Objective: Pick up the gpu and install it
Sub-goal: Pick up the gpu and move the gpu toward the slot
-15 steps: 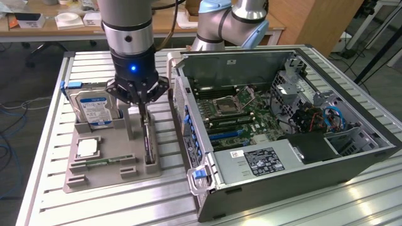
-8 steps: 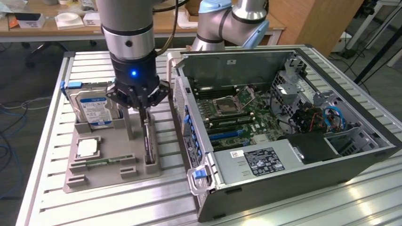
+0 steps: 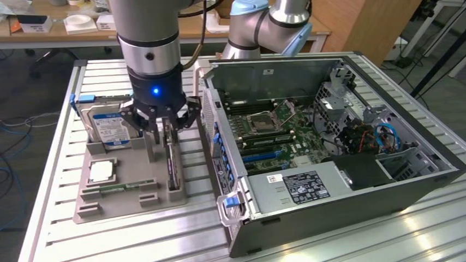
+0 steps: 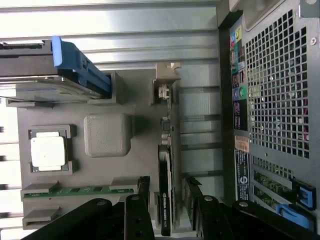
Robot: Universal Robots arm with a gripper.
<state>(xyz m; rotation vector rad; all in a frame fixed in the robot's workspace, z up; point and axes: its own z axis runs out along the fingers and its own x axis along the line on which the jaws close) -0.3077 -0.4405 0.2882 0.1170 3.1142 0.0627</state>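
The gpu is a thin black card standing on its edge in a slot of the grey holder tray, at the side nearest the computer case. My gripper hangs straight over it, open, with one finger on each side of the card. In the wrist view the gpu runs between the two black fingers, and a small gap shows on either side. Its grey metal edge strip sits at the far end of the slot.
The open computer case lies to the exterior view's right, its motherboard exposed and its perforated back panel close to the tray. The tray also holds a hard drive, a square silver chip and a green memory stick.
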